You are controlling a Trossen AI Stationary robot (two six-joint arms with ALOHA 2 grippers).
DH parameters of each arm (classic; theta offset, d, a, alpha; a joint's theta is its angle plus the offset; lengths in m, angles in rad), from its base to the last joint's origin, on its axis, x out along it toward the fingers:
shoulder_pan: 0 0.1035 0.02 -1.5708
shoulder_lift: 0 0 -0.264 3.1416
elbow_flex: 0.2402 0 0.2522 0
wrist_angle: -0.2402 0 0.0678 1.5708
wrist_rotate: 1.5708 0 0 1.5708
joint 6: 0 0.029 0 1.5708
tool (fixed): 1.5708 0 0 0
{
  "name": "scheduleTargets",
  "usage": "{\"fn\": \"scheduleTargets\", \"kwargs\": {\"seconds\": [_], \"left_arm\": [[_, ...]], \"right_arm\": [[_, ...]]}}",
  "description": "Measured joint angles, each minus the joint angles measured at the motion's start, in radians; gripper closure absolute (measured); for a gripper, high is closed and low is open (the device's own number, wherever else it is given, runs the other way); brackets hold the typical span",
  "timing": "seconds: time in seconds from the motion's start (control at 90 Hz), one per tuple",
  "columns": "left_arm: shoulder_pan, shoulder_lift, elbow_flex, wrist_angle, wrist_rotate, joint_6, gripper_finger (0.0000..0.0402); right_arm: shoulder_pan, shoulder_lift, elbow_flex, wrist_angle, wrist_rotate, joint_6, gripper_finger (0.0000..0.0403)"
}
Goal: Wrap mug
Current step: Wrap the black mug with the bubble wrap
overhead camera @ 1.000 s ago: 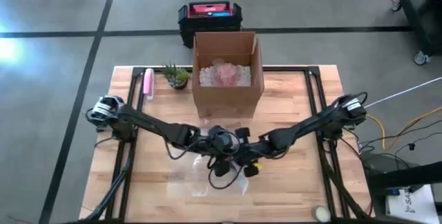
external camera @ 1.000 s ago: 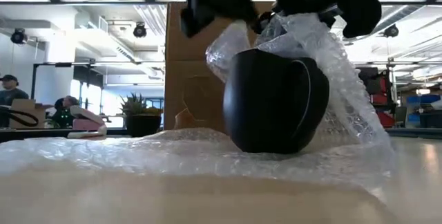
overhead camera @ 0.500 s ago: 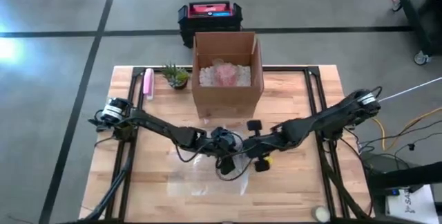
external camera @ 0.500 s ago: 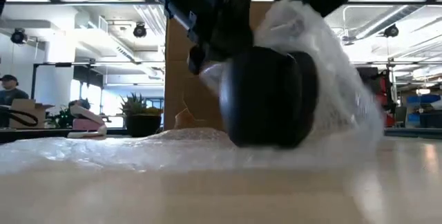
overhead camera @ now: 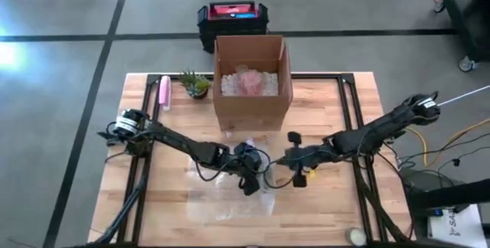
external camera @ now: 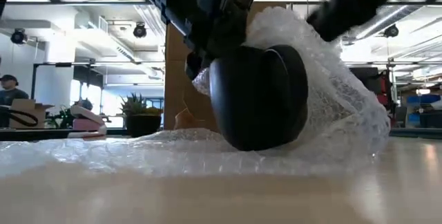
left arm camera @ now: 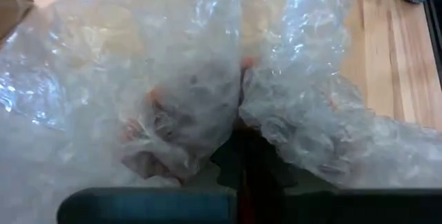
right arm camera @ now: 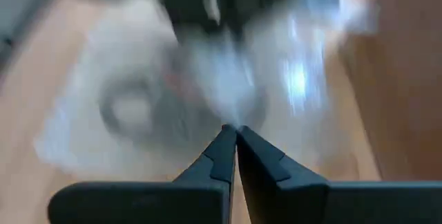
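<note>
Two arms meet near the middle of the wooden table (overhead camera: 321, 202). Left gripper (overhead camera: 250, 181) sits directly over the black mug (external camera: 259, 96), pressed against it; its finger spacing cannot be determined, as the bubble wrap (overhead camera: 230, 198) covers the tips in the left wrist view. The mug stands upright on the bubble wrap sheet, in front of the cardboard box (overhead camera: 251, 79), with wrap draped over its top and its right side in the low view. Right gripper (overhead camera: 295, 161) is just beside the mug on the right, fingers (right arm camera: 224, 156) closed tip to tip, with nothing visibly between them.
</note>
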Motion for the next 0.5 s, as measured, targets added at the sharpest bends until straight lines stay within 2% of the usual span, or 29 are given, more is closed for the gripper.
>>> {"fn": "scheduleTargets", "kwargs": {"seconds": [0.078, 0.189, 0.3, 0.5], "left_arm": [[0.0, 0.0, 0.0, 0.007, 0.0, -0.002, 0.0402], [0.0, 0.0, 0.001, 0.017, 0.0, 0.0, 0.0402], [0.0, -0.003, 0.031, -0.014, 0.0, -0.009, 0.0402], [-0.018, -0.062, 0.146, -0.186, -0.003, 0.003, 0.0402]], "right_arm": [[-0.004, 0.046, 0.029, 0.062, -0.002, -0.046, 0.0403], [-0.011, 0.128, 0.096, 0.031, -0.009, -0.081, 0.0403], [-0.011, 0.221, 0.184, -0.116, -0.011, -0.099, 0.0403], [-0.011, 0.339, 0.331, -0.399, -0.02, -0.104, 0.0403]]}}
